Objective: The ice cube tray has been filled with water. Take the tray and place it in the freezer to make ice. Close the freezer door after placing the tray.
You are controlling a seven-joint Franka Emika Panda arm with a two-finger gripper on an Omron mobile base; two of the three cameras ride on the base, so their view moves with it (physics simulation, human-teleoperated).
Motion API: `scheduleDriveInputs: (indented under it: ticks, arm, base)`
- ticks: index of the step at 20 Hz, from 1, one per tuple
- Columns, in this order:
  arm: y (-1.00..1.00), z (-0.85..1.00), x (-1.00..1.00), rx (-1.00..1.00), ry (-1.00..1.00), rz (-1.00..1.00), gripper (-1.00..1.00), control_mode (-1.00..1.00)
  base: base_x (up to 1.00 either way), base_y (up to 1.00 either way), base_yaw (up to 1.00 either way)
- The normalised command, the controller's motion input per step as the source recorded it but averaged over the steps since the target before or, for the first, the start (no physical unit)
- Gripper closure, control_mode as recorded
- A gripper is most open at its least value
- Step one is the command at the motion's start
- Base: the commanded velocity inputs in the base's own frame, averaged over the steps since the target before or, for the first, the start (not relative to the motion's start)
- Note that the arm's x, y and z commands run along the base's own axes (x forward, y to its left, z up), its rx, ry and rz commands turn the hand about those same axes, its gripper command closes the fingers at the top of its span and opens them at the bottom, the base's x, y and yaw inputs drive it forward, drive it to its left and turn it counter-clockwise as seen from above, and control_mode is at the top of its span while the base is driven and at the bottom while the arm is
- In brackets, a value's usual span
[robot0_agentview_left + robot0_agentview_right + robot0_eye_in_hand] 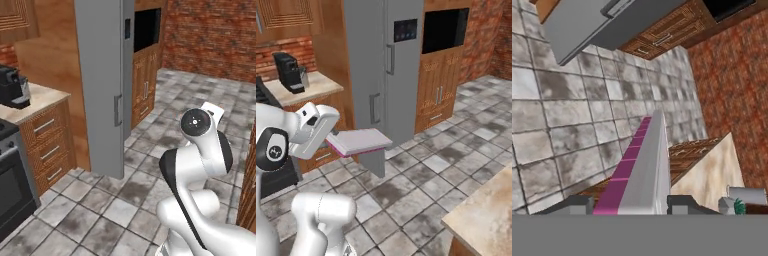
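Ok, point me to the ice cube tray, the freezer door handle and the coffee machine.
ice cube tray (361,140): right base view, flat top face.
freezer door handle (373,108): right base view, mid bar.
coffee machine (289,71): right base view, black front.

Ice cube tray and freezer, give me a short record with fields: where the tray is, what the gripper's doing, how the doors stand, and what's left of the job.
tray: ice cube tray held level in the air, in front of the freezer
gripper: gripper shut on the tray's end
fingers: one dark finger on each side of the slab
doors: both look closed
nearby: coffee machine on the counter left of the freezer
left to do: open the freezer door, put the tray inside, close it
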Motion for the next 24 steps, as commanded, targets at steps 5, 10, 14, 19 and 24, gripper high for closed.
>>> scheduleDriveInputs:
  ticks: [5,10,14,19,24]
  arm:
    - [0.00,0.00,0.00,0.00,0.00,0.00,1.00,1.00]
    - [0.00,0.00,0.00,0.00,0.00,0.00,1.00,1.00]
    - [0.00,0.00,0.00,0.00,0.00,0.00,1.00,1.00]
    - [0.00,0.00,0.00,0.00,0.00,0.00,1.00,1.00]
    - [0.00,0.00,0.00,0.00,0.00,0.00,1.00,1.00]
  base:
    - [0.81,0.00,-0.30]
    - [0.89,0.01,-0.27]
    - [0.73,0.00,-0.27]
    - [0.65,0.00,-0.27]
    - [0.81,0.00,-0.23]
